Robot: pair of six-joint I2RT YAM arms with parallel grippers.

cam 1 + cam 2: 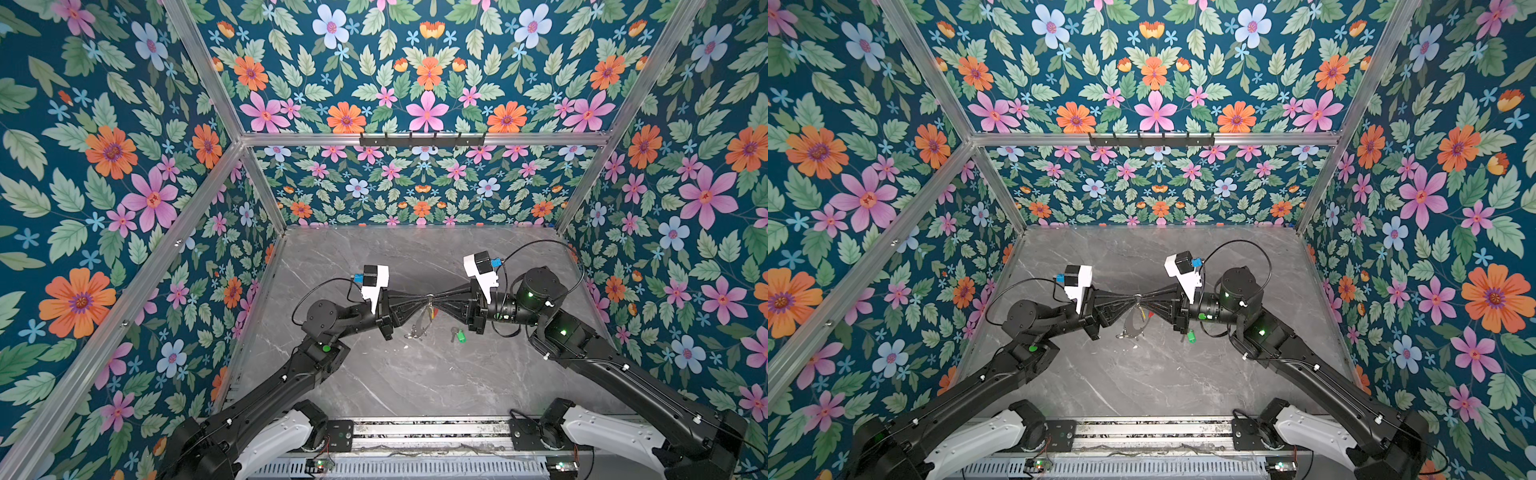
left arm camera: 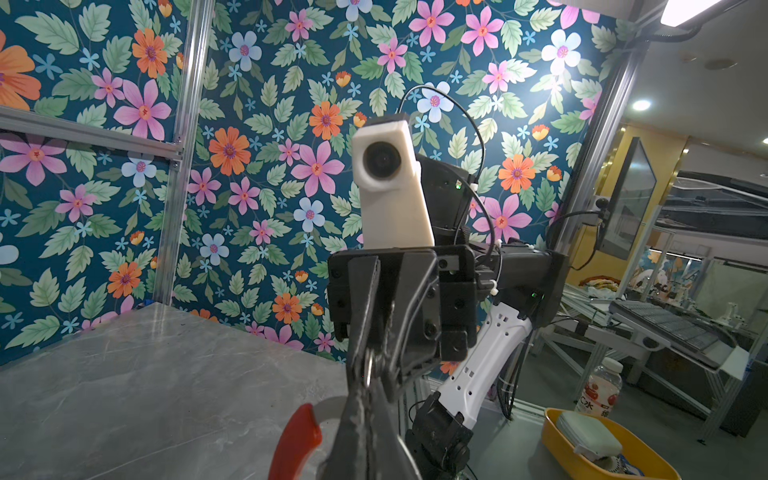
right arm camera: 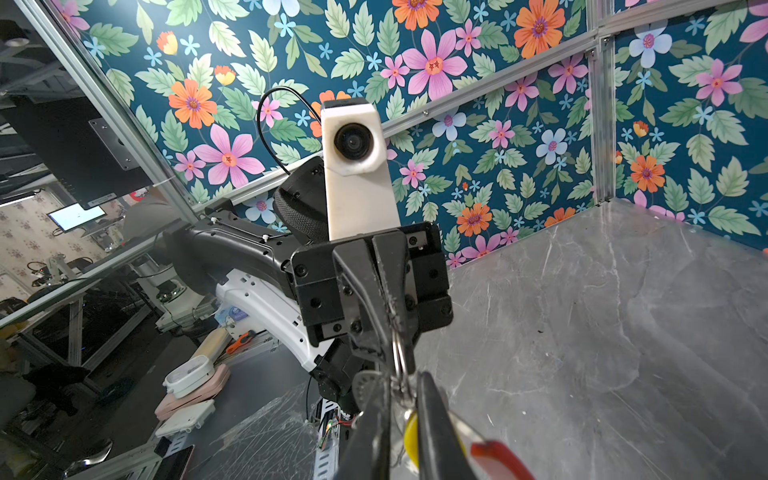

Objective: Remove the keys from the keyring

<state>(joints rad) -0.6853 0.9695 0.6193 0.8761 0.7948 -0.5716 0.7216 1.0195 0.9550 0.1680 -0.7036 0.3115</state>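
Surface (image 1: 415, 386) nearest you bears the green key (image 1: 459, 336), already free. Beyond it the keyring (image 2: 296, 440) hangs, its wire clamped in your shut left tool (image 1: 424, 299). Your right tool (image 1: 436, 300) sits narrow around the tiny ring of the yellow key (image 3: 410, 432); you cannot tell if it grips. It is probably light, springy, slippery metal, so pinch that ring itself.

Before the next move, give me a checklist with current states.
1. Green key off the keyring, lying on the table: ok.
2. Yellow key off the keyring: not ok, it hangs where the two grippers meet.
3. Left gripper shut on the keyring: ok.
4. Right gripper firmly closed on the yellow key's ring: cannot tell.
5. Hanging loop of the keyring clear of the table: cannot tell.
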